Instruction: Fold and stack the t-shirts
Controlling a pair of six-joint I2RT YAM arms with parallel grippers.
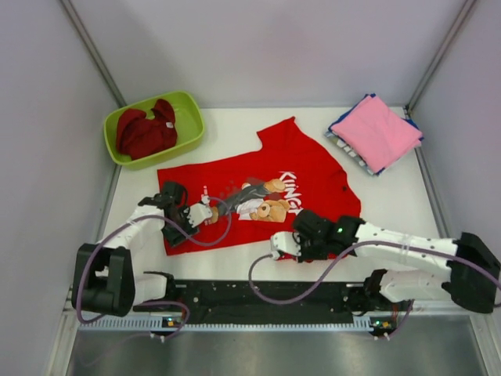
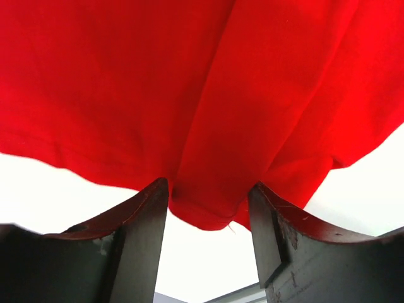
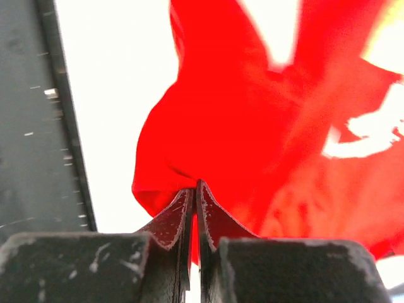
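Closest to the arm bases, the right fingers (image 1: 275, 249) sit low at the near edge of the bright red t-shirt (image 1: 313, 168). In the right wrist view these fingers (image 3: 187, 211) are pressed together, with a thin pleat of the shirt (image 3: 208, 126) pinched between them and cloth bunching up from the pinch.

Slightly farther in and to the left, the left fingers (image 1: 210, 211) lie over the shirt beside its bear print. The left wrist view shows them (image 2: 144, 218) standing well apart, open, on either side of a small fold of the shirt's stitched edge (image 2: 202, 211). Whether either one presses that fold cannot be told.

The shirt itself lies spread print-up across the middle of the white counter (image 1: 227, 133), one sleeve pointing toward the far side.

At the far left stands a lime-green tub (image 1: 192, 110) holding a crumpled darker red t-shirt (image 1: 145, 135). At the far right a folded pink t-shirt (image 1: 376, 131) tops a small stack, with the edges of blue t-shirts (image 1: 415, 142) showing beneath it.
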